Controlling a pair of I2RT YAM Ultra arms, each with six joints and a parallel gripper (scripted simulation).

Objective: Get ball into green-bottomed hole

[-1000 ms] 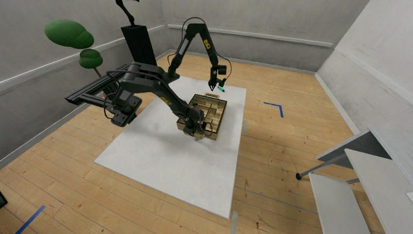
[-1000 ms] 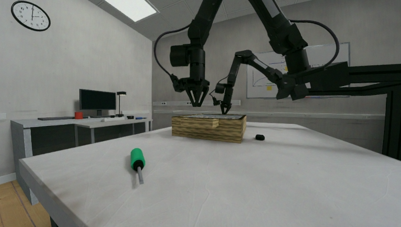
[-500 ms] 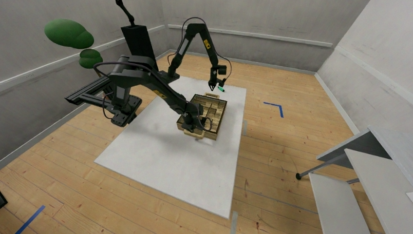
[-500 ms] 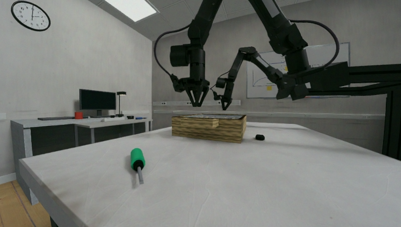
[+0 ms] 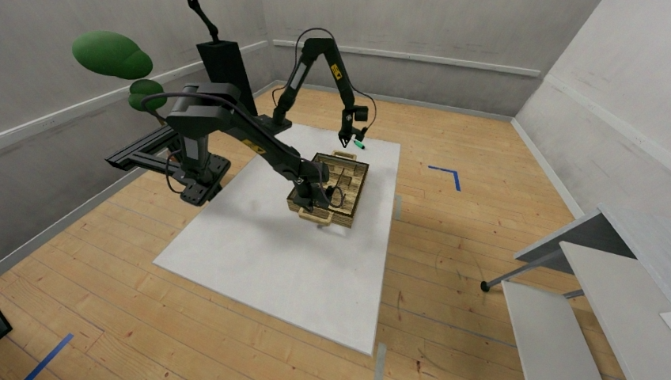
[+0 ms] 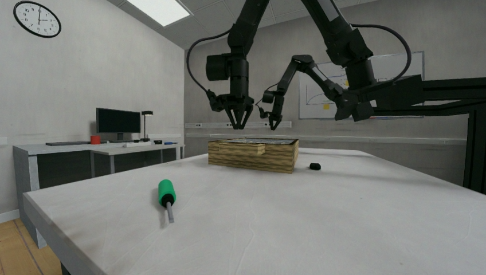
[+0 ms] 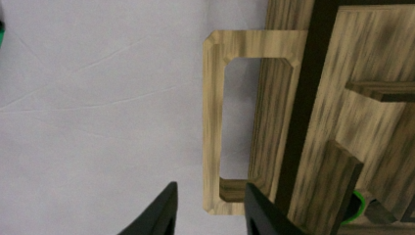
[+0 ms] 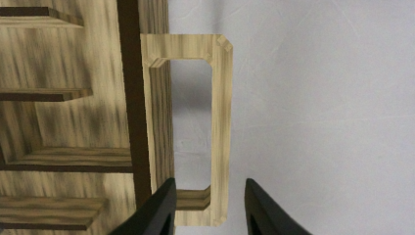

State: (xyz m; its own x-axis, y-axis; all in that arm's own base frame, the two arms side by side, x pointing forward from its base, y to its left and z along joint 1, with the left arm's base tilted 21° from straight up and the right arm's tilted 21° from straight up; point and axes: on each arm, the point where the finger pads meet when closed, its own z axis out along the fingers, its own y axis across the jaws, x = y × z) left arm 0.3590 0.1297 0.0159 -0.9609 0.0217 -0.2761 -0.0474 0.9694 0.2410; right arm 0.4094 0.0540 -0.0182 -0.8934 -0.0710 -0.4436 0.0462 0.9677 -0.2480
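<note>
The wooden maze board [image 5: 346, 220] [image 6: 252, 162] [image 7: 313, 73] [image 8: 128, 73] lies flat on the white table, with a handle at each end. My left gripper [image 5: 345, 145] [image 6: 239, 128] [image 7: 210, 191] is partly open and empty, above one handle [image 5: 343, 153] [image 7: 212, 113], near its lower end in the left wrist view. My right gripper [image 5: 308, 207] [image 6: 273, 129] [image 8: 210, 187] is partly open and empty, above the other handle [image 5: 314, 217] [image 8: 222, 122]. A green-edged hole [image 7: 362, 201] shows in the left wrist view, partly behind an inner wall. I cannot make out the ball.
A green screwdriver [image 5: 359, 144] [image 6: 165, 192] lies on the table [image 5: 282, 282] [image 6: 306, 221] off the left handle's end. A small black object [image 6: 314, 166] lies beside the board. My right arm hides part of the board in the top view.
</note>
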